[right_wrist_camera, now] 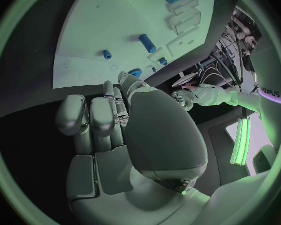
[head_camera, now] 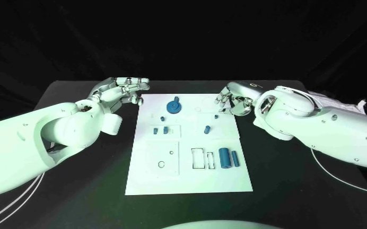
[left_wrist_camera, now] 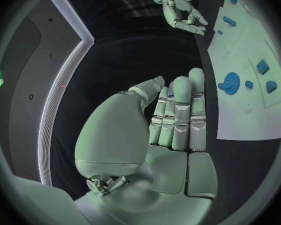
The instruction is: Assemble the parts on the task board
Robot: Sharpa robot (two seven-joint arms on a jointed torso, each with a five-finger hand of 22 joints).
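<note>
The left hand (head_camera: 126, 88) hovers just off the far left corner of the task board (head_camera: 153, 178), its fingers (left_wrist_camera: 181, 110) straight, pressed side by side, holding nothing. The right hand (head_camera: 233, 100) sits at the board's far right edge, fingers curled in; it pinches nothing. On the board, a blue gear (head_camera: 175, 106) lies near the far edge, small blue pegs (head_camera: 206, 129) mid-board, and two blue cylinders (head_camera: 225, 157) toward the near right.
</note>
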